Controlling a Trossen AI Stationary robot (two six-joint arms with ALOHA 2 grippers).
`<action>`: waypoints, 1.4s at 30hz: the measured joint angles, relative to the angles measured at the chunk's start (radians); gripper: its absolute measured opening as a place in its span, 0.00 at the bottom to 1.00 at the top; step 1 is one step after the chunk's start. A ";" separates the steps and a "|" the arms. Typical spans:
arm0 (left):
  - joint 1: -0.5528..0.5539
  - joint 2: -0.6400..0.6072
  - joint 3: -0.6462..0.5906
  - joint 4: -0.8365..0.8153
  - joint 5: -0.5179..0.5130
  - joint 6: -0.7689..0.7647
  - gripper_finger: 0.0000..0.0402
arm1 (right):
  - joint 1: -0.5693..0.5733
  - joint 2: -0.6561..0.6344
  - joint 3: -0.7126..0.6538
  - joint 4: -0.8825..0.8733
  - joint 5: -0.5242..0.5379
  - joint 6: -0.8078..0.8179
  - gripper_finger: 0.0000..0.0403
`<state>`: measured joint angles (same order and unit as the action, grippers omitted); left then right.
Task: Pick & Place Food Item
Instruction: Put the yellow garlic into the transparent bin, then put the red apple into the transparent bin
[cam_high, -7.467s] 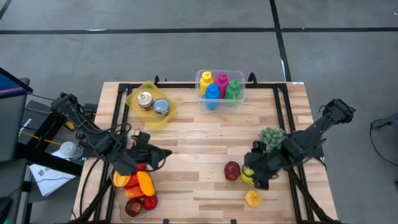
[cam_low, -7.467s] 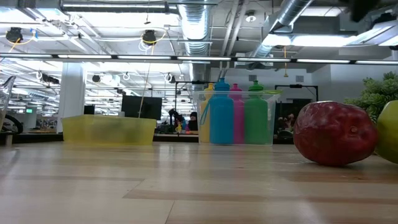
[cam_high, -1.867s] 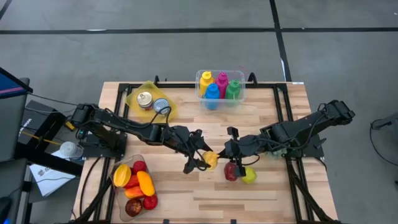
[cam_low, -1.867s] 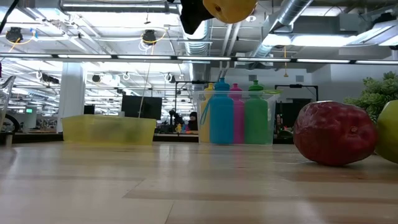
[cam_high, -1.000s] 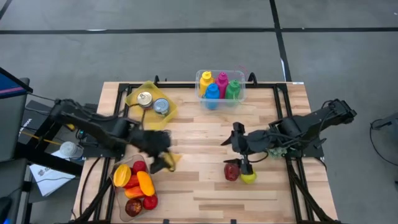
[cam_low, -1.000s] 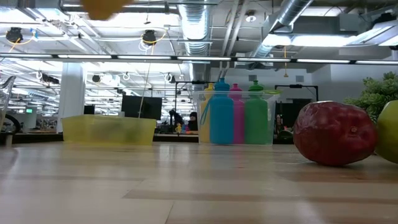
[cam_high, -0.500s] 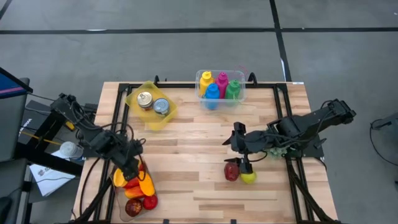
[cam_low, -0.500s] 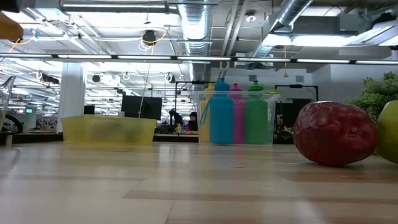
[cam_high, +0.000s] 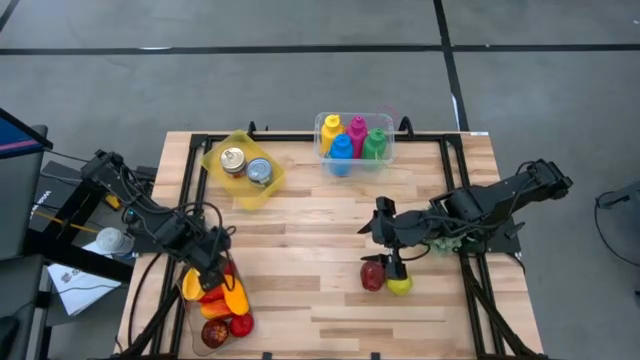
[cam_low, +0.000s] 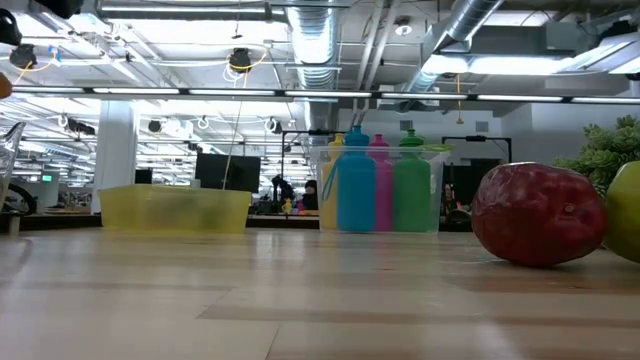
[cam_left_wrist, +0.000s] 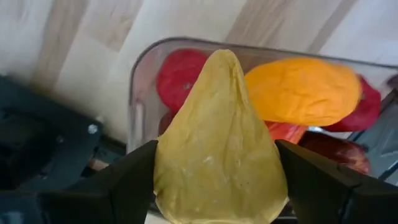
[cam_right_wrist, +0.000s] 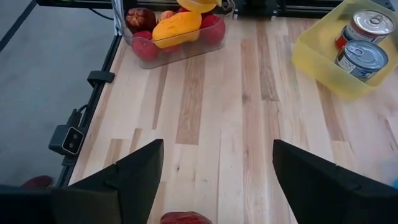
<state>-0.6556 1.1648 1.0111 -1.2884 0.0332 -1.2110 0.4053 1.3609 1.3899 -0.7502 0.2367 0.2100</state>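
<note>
My left gripper is shut on a yellow pear-shaped fruit and hangs over the clear container at the table's near left. In that container lie red, orange and yellow fruits. My right gripper stands open with nothing between its fingers, in the air above a red fruit and a yellow-green fruit. Both of those rest on the table, right of the middle. My left gripper pinches the yellow fruit's wide part between its two fingers, one on each side. The fingers come from above and point down. The fruit is lifted clear above the container, with its narrow end pointing down past the fingertips.
A yellow tray with two cans stands at the far left. A clear bin of coloured bottles stands at the far middle. A green leafy item lies under the right arm. Bare wood stretches between the two arms.
My left gripper has carried the yellow fruit from left of the table's middle toward the left edge, until it was over the clear container. It has sunk a little and tipped until its fingers point down. It has kept its hold on the fruit.
</note>
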 joint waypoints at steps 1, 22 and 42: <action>0.000 0.000 0.000 0.009 -0.006 0.000 0.73 | 0.000 0.000 0.000 0.000 0.000 0.000 0.72; 0.010 0.000 0.000 0.003 0.025 -0.093 0.87 | 0.000 0.000 0.000 0.000 -0.004 0.000 0.72; 0.010 -0.011 0.000 0.258 0.026 -0.212 0.85 | 0.059 0.030 -0.255 -0.128 -0.088 0.307 0.72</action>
<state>-0.6453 1.1540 1.0115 -1.0308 0.0597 -1.4227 0.4645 1.3907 1.1350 -0.8778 0.1483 0.5170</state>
